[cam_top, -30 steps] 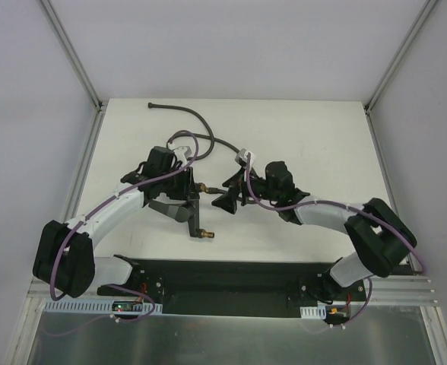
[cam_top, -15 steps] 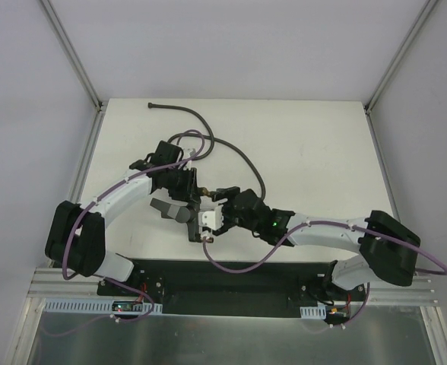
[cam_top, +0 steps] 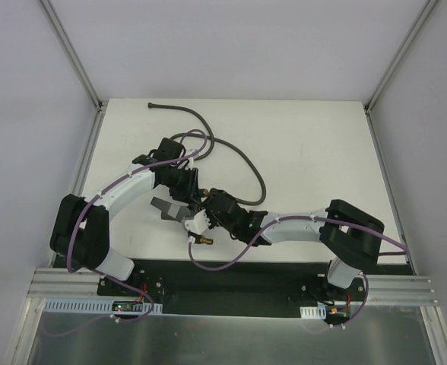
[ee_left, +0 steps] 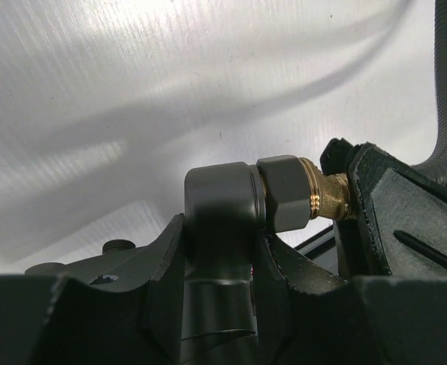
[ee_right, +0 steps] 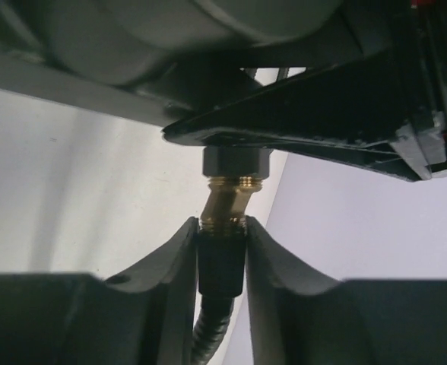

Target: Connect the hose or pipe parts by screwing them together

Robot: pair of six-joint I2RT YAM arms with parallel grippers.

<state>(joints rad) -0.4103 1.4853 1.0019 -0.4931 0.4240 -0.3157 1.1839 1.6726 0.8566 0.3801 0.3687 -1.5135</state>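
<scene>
My left gripper (ee_left: 222,228) is shut on the dark grey forked fitting (ee_left: 217,199), whose collar and brass threaded end (ee_left: 326,195) point right. In the right wrist view my right gripper (ee_right: 221,228) is shut on the hose's dark end nut (ee_right: 222,266). The nut meets the fitting's brass end at a slight tilt. From above, both grippers (cam_top: 187,186) (cam_top: 208,205) meet near the table's middle, with the grey fitting (cam_top: 172,211) below them. The hose (cam_top: 242,156) loops away to the back left.
The fitting's other brass end (cam_top: 203,241) sticks out toward the black base plate (cam_top: 231,274). The hose's free end (cam_top: 152,105) lies near the back left corner. Purple cables (cam_top: 223,262) hang from both arms. White walls enclose the table (cam_top: 322,152).
The right arm has turned its gripper beside the left gripper, and its jaws have closed from wide open onto the hose's end nut. The left gripper kept its hold on the fitting.
</scene>
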